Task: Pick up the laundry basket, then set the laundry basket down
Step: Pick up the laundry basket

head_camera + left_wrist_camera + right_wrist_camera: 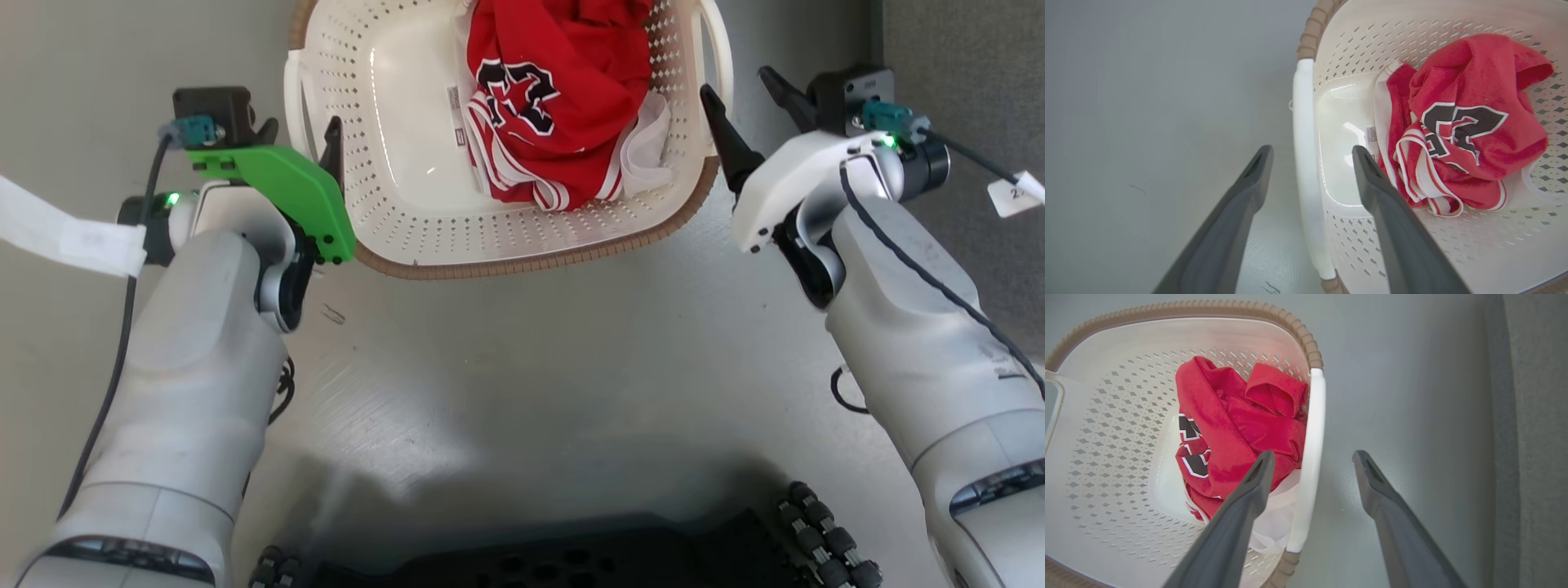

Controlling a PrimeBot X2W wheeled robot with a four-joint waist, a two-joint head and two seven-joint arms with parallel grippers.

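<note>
The laundry basket (384,204) is cream-white with perforated walls and a brown rim, and sits on the grey floor at the top centre of the head view. A crumpled red jersey (555,90) lies in its right half. My left gripper (300,139) is open at the basket's left side. In the left wrist view its fingers (1257,171) straddle the white left handle (1304,134), one outside and one over the basket's inside (1412,253). My right gripper (747,102) is open at the right side. Its fingers (1372,477) straddle the right handle (1314,428) of the basket (1106,457).
My dark wheeled base (571,563) lies along the bottom edge. A darker grey surface (963,49) runs along the right, close to my right arm. A white paper tag (73,237) hangs off the left arm's cable. Bare grey floor (531,367) stretches between basket and base.
</note>
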